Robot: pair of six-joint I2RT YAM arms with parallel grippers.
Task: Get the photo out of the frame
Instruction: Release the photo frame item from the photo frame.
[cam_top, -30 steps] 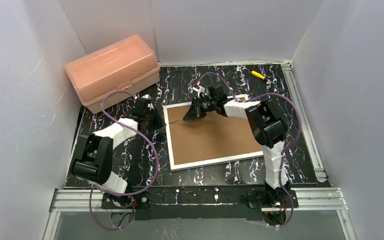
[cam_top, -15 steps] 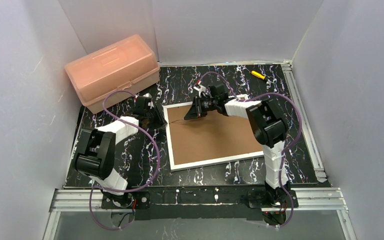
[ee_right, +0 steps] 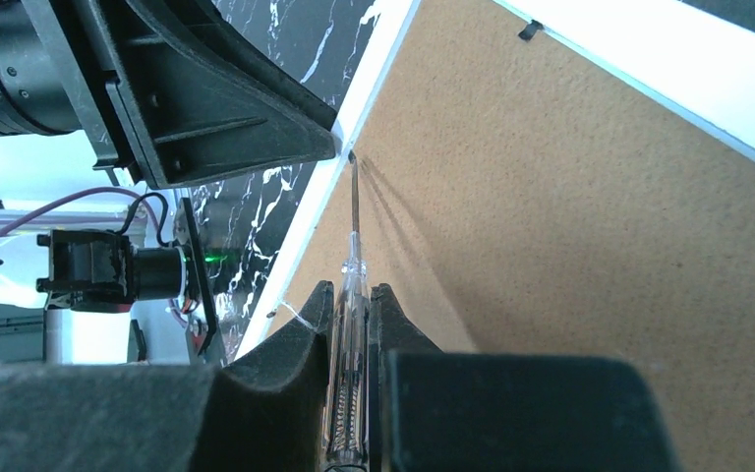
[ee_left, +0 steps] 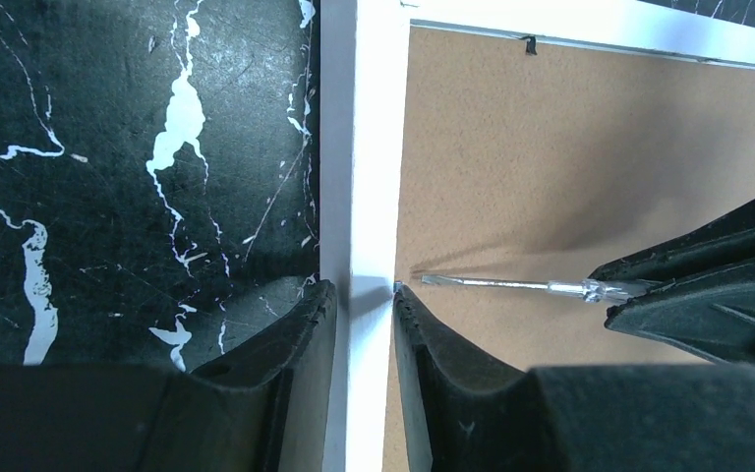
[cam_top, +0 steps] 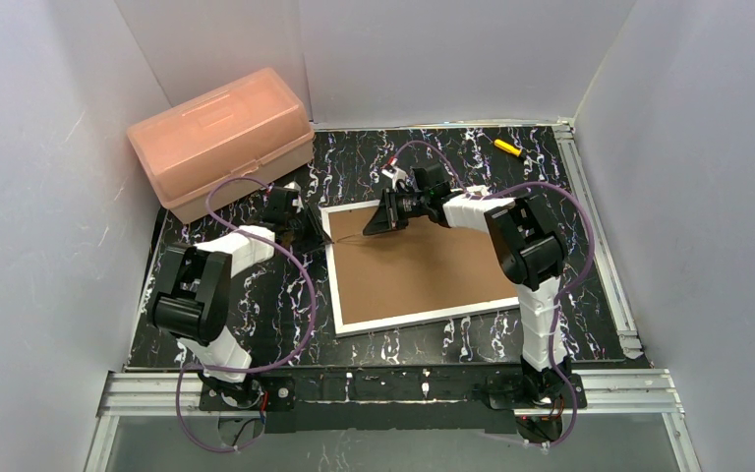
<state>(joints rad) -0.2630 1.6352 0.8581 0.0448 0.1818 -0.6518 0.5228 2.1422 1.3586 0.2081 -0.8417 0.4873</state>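
Presumably the photo sits hidden under the brown backing board [cam_top: 423,270] of the frame [cam_top: 413,319], which lies face down on the bench [cam_top: 354,162] with its long axis running left to right. The left jaws pinch the frame's white left border, that arm reaching low and forward. The right jaws are clenched on a screwdriver [ee_right: 352,256] held nearly flat, its tip pointing left at the board's edge just beside the left jaws.

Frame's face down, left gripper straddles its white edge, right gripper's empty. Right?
Not empty: the right gripper is shut on a slim screwdriver, its tip at the left edge of the frame, as the right wrist view shows. The rest stands.
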